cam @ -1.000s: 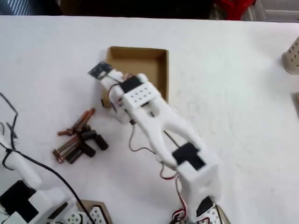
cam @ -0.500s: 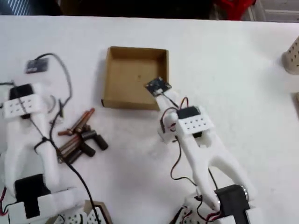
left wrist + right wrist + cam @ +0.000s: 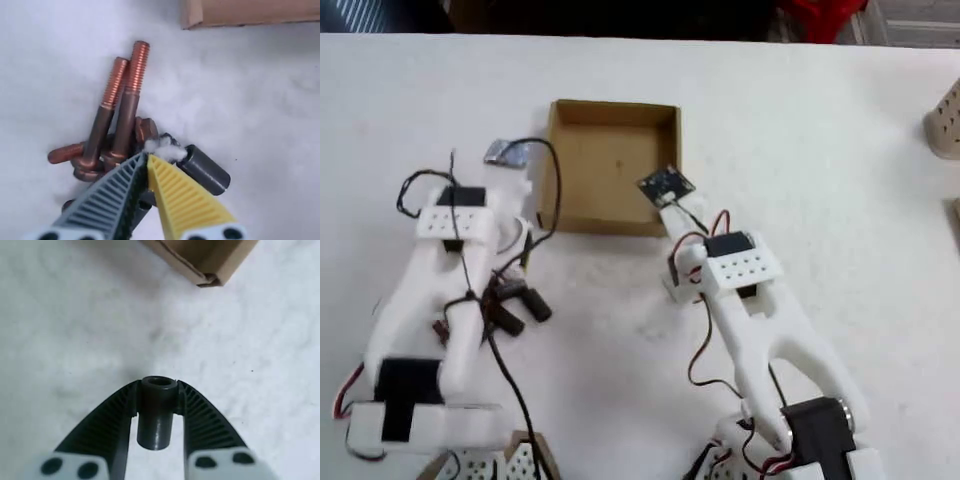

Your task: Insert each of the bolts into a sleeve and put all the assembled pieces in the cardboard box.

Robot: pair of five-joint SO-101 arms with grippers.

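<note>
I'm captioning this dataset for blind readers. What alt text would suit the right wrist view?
The right gripper is shut on a black sleeve, held with its open end toward the camera, against the white table. A corner of the cardboard box lies beyond it.

Robotics lab bench: white-covered table [image 3: 840,140], left arm [image 3: 430,290] and right arm [image 3: 760,325] in bare printed plastic, exposed wiring [image 3: 697,345], loose bolts [image 3: 120,105].
</note>
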